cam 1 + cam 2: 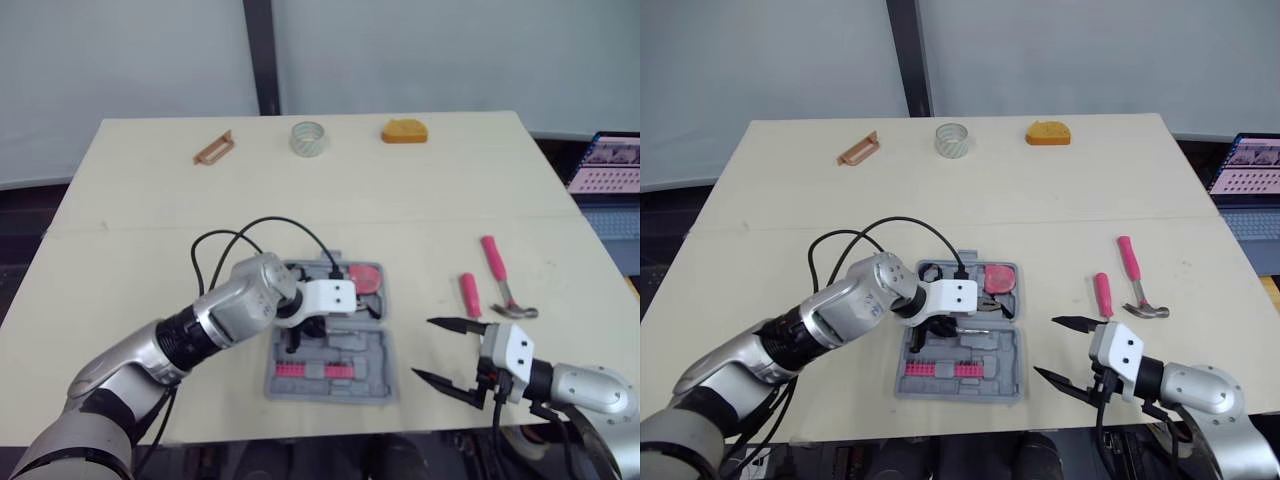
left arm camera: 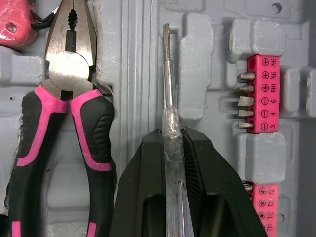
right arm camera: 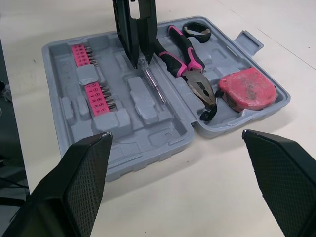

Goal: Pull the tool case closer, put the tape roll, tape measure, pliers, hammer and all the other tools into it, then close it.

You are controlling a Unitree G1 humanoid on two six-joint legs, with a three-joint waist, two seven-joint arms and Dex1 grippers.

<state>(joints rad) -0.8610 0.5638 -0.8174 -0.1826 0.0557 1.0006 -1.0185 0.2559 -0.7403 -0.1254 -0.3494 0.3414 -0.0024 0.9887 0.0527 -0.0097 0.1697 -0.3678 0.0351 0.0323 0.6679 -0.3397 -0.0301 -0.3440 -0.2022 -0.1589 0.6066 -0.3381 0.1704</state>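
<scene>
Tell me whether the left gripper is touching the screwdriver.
Touching. In the left wrist view the fingers of the left gripper press both sides of the screwdriver, on its clear handle.

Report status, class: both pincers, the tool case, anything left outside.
Left pincer shut on screwdriver at open tool case. Right pincer open, empty. Pliers, tape measure in; hammer, tape roll out.

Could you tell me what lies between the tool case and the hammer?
A short pink-handled tool lies between the case and the hammer, in the left eye view.
</scene>
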